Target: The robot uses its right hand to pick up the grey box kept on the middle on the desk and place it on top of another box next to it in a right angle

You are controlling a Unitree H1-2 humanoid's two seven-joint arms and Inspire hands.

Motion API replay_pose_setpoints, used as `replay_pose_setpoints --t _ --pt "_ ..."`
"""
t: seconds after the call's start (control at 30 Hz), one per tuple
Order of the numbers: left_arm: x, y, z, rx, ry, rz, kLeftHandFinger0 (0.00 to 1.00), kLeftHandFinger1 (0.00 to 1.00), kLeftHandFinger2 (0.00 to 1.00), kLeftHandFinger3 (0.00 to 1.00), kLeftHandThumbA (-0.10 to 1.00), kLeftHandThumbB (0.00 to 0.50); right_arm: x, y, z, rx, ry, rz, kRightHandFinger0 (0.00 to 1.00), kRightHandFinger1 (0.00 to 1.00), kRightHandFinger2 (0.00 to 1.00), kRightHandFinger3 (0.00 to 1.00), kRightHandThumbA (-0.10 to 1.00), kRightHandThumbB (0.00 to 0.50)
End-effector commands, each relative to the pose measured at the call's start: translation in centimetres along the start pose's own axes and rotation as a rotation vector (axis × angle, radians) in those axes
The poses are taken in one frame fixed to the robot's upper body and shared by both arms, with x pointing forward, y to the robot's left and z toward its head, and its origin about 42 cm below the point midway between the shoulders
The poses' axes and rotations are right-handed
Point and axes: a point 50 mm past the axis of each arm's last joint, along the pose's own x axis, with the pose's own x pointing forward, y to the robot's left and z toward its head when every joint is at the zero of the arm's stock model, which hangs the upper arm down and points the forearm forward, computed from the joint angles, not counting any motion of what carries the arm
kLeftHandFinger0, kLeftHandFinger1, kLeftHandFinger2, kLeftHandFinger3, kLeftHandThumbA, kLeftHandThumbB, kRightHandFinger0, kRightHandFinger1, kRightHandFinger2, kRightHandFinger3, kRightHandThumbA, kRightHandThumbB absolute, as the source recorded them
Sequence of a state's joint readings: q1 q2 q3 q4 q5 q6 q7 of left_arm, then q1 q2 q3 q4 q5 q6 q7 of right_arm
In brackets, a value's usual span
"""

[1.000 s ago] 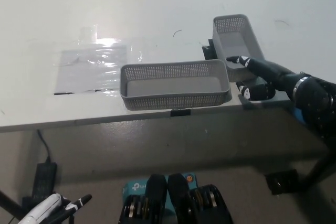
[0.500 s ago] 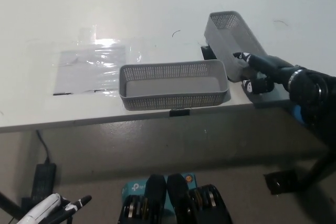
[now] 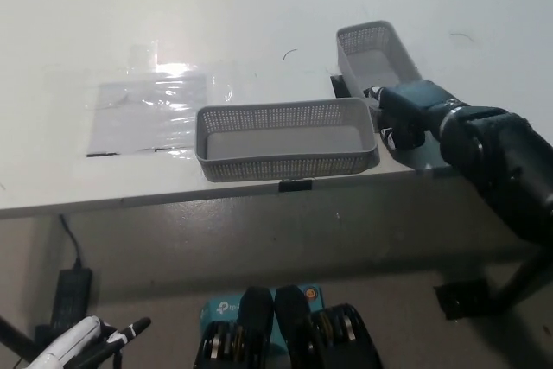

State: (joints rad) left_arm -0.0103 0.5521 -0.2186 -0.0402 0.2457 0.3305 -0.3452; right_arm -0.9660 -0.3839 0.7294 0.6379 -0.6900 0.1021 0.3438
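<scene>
Grey box (image 3: 373,51) in right robot hand (image 3: 399,111).

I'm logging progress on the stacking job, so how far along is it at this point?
Done: the right hand has closed on the near end of the smaller grey box. In hand: that box seems tilted, near end raised. Left: carrying it over and setting it crosswise on the longer grey box, which sits bare at the desk edge. The left hand rests low, below the desk.
</scene>
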Motion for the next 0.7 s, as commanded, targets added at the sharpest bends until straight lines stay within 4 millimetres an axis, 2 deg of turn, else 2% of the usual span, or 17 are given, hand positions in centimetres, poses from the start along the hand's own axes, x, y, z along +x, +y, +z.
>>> replay_pose_setpoints --t 0.0,0.03,0.07,0.1,0.13,0.23,0.27,0.33,0.37,0.43,0.5,0.53,0.57,0.6,0.63,0.67 --pt "-0.1 1.4 1.0 0.031 -0.04 0.032 0.0 0.0 0.0 0.14 0.95 0.251 0.0 -3.1 0.8 -0.31 0.001 -0.06 0.0 0.0 0.18 0.58 -0.1 0.005" --pt "-0.2 1.4 1.0 0.032 -0.039 0.032 0.0 0.0 0.0 0.14 0.95 0.251 0.0 -3.0 0.8 -0.311 0.001 -0.06 0.0 0.0 0.17 0.56 -0.1 0.0" --pt "-0.2 1.4 1.0 0.041 -0.041 0.033 0.0 0.01 0.02 0.15 0.95 0.235 0.1 -2.9 1.1 -0.412 0.019 -0.055 0.0 0.0 0.17 0.52 -0.1 0.0" --pt "-0.3 1.5 1.1 0.04 -0.038 0.031 0.0 0.01 0.02 0.15 0.95 0.242 0.1 -3.0 1.1 -0.421 0.025 -0.055 0.0 0.02 0.19 0.54 -0.1 0.0" --pt "-0.3 1.5 1.1 0.035 -0.037 0.03 0.0 0.0 0.02 0.15 0.95 0.252 0.2 -2.9 1.0 -0.426 0.027 -0.069 0.0 0.02 0.18 0.49 -0.1 0.0" --pt "-0.4 1.6 1.1 0.03 -0.025 0.029 0.03 0.0 0.02 0.18 0.96 0.254 0.4 -2.6 0.7 -0.442 0.021 -0.104 0.0 0.04 0.2 0.48 -0.1 0.0" --pt "-0.3 1.6 1.0 0.029 -0.029 0.03 0.02 0.0 0.01 0.18 0.95 0.234 0.4 -2.3 0.5 -0.421 -0.014 -0.167 0.0 0.0 0.11 0.21 -0.1 0.022" --pt "-0.4 1.6 1.1 0.025 -0.027 0.028 0.02 0.0 0.02 0.19 0.95 0.225 0.4 -1.7 0.2 -0.384 -0.05 -0.245 0.0 0.0 0.07 0.0 -0.1 0.077" --pt "-0.3 1.6 1.0 0.019 -0.029 0.027 0.02 0.0 0.02 0.18 0.94 0.22 0.5 -1.3 -0.1 -0.374 -0.058 -0.272 0.0 0.0 0.13 0.0 -0.1 0.068" --pt "-0.3 1.7 1.1 0.035 -0.035 0.033 0.01 0.0 0.01 0.18 0.94 0.22 0.4 -1.3 -0.3 -0.315 -0.077 -0.311 0.0 0.0 0.26 0.0 -0.1 0.14" --pt "-0.6 1.4 1.0 0.026 -0.039 0.03 0.0 0.0 0.01 0.16 0.93 0.21 0.1 -0.9 -0.6 -0.206 -0.101 -0.362 0.0 0.0 0.33 0.05 -0.1 0.222" --pt "-0.6 1.4 1.0 0.029 -0.038 0.03 0.0 0.0 0.02 0.16 0.93 0.212 -0.1 -1.0 -0.6 -0.142 -0.104 -0.384 0.0 0.05 0.39 0.24 -0.1 0.217" --pt "-0.7 1.2 0.9 0.026 -0.035 0.034 0.01 0.02 0.04 0.17 0.93 0.216 -0.1 -1.0 -0.5 -0.081 -0.103 -0.4 0.0 0.0 0.31 0.2 -0.1 0.225" --pt "-0.7 1.1 0.9 0.023 -0.035 0.034 0.02 0.02 0.05 0.17 0.93 0.216 -0.1 -1.0 -0.5 -0.081 -0.106 -0.401 0.0 0.0 0.27 0.18 -0.1 0.229" --pt "-0.7 1.0 0.8 0.024 -0.035 0.035 0.02 0.0 0.04 0.19 0.94 0.227 -0.2 -0.9 -0.6 0.01 -0.091 -0.426 0.0 0.0 0.27 0.21 -0.1 0.226" --pt "-0.7 1.0 0.7 0.016 -0.034 0.031 0.02 0.0 0.03 0.2 0.94 0.231 -0.2 -0.9 -0.7 0.134 -0.088 -0.466 0.0 0.01 0.27 0.02 -0.1 0.249"
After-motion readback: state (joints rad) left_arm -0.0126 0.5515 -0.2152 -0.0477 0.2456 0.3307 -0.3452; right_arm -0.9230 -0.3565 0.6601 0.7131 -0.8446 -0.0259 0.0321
